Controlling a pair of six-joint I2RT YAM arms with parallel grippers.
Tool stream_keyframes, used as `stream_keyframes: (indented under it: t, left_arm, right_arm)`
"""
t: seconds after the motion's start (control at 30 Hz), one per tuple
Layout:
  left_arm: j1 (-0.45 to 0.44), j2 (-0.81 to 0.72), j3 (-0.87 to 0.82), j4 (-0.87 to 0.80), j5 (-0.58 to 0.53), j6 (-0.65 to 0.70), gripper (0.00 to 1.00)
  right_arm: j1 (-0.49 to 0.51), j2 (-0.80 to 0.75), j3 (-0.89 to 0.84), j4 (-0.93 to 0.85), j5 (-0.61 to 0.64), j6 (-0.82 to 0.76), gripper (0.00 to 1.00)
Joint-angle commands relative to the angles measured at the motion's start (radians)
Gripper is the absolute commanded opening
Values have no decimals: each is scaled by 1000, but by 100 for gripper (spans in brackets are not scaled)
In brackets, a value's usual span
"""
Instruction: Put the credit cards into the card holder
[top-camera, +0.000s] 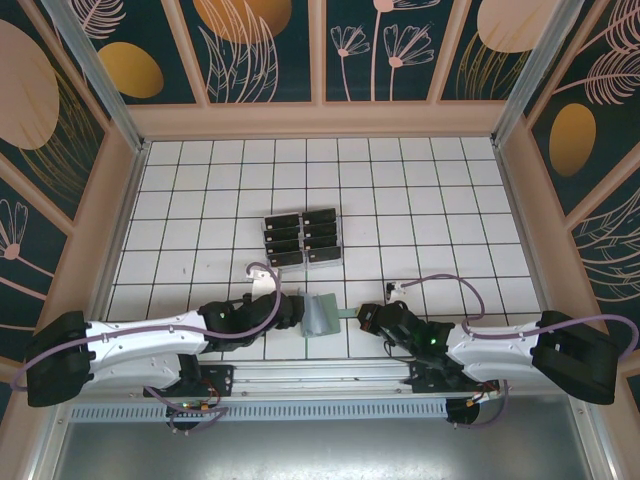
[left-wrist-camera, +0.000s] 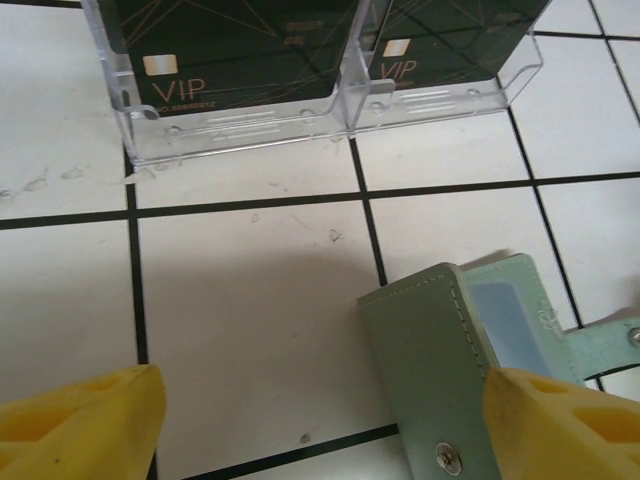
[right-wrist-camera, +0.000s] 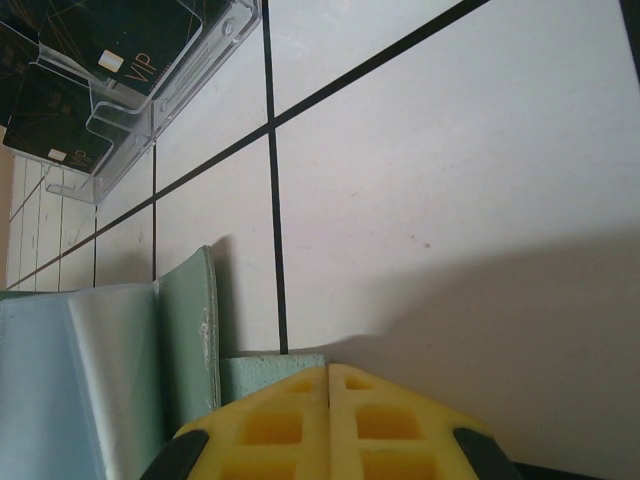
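Note:
The sage-green card holder lies open on the tiles between both arms, one flap raised. My left gripper stands open at its left side. In the left wrist view the card holder reaches in between the yellow fingers, close against the right one. My right gripper is shut on the holder's thin green strap, with the card holder just left of it. The black credit cards sit in a clear rack beyond; credit cards marked VIP show at the top.
The clear plastic rack stands about one tile beyond the holder; the rack also shows at the right wrist view's upper left. Wooden walls ring the white tiled floor. A metal rail runs along the near edge.

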Motion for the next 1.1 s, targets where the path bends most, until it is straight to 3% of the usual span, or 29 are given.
stream_keyframes:
  t: [0.0, 0.17, 0.5, 0.73, 1.07]
  left_arm:
    - [-4, -5, -11, 80, 18, 15, 84]
    - [-4, 28, 10, 94, 18, 27, 83]
    - [-4, 54, 37, -72, -61, -43, 62]
    - [-4, 95, 42, -210, -124, -75, 60]
    - [-4, 319, 116, -189, -148, 2, 65]
  right_arm:
    - [5, -11, -18, -5, 44, 19, 0]
    - [5, -17, -19, -8, 42, 18, 0]
    - [5, -36, -20, -25, 47, 21, 0]
    - [5, -40, -17, -34, 48, 22, 0]
    - [1, -51, 21, -85, 30, -7, 0]
